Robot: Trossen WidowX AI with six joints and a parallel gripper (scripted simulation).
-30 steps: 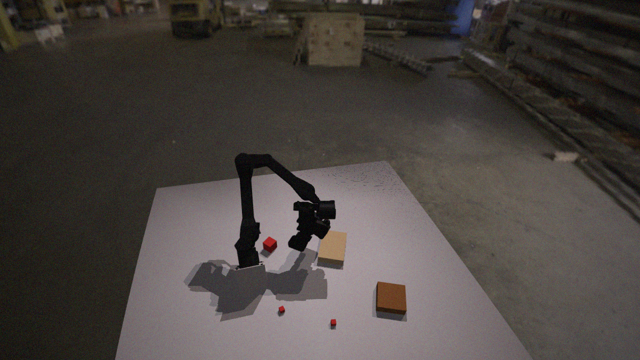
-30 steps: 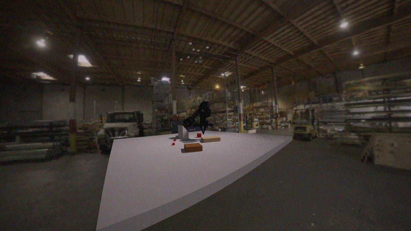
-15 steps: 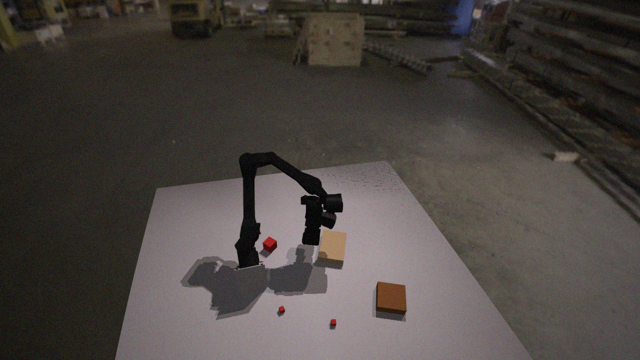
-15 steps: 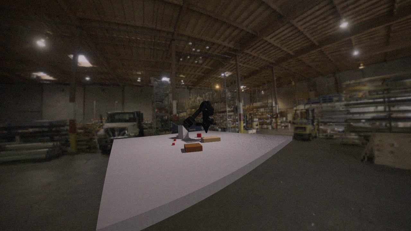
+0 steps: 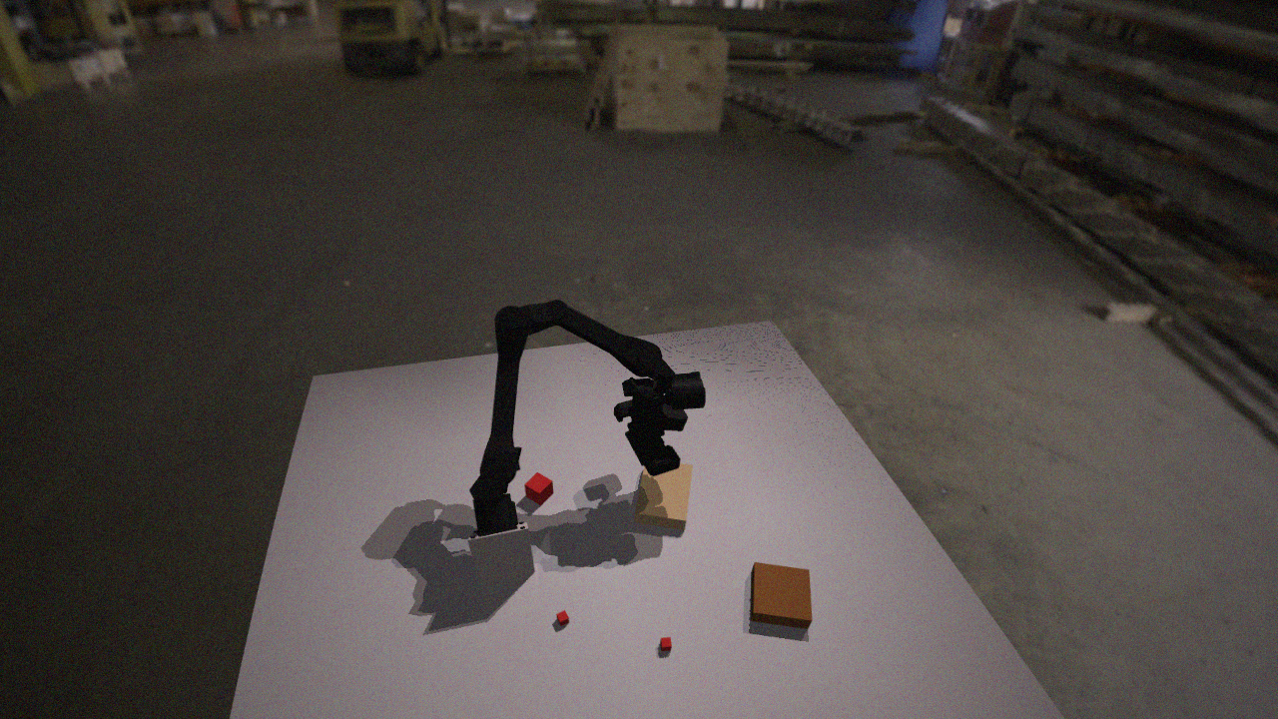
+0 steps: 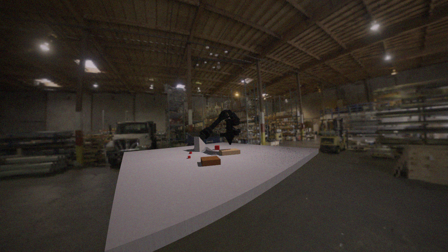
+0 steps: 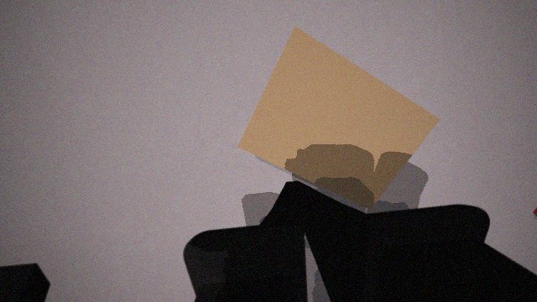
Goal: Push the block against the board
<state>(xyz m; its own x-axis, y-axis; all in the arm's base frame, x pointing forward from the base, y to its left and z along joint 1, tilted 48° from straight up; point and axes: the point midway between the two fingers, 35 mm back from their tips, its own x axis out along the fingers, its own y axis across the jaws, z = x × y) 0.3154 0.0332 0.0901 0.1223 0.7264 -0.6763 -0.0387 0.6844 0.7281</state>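
Setting: you are working on a pale grey table (image 5: 374,500) set in a dim warehouse, with shelving and a forklift blurred behind it.
Arm: your black arm rises from its base near the table's middle, arches over and points its wrist down.
Gripper: your gripper (image 5: 659,461) has its fingers fully together, with nothing between them. You see the two dark fingers pressed side by side in the wrist view.
Board: the tan board (image 5: 665,496) lies flat on the table, directly in front of your fingertips. In the top view the tips overlap its far edge; whether they touch it or hang just above, you cannot tell.
Wrist view: the board (image 7: 336,109) sits skewed, one corner nearest your fingers, and the gripper's shadow falls across that corner.
Block: the square brown block (image 5: 781,593) lies flat, well apart from the board, toward the near right part of the table. No side of it touches the board.
Exterior view: the block (image 6: 210,160) is nearer the camera than the board (image 6: 229,152), with bare table between them.
Other items: a red cube (image 5: 537,487) sits beside your arm's base, and two small red cubes (image 5: 562,616) (image 5: 664,642) lie nearer the table's front.
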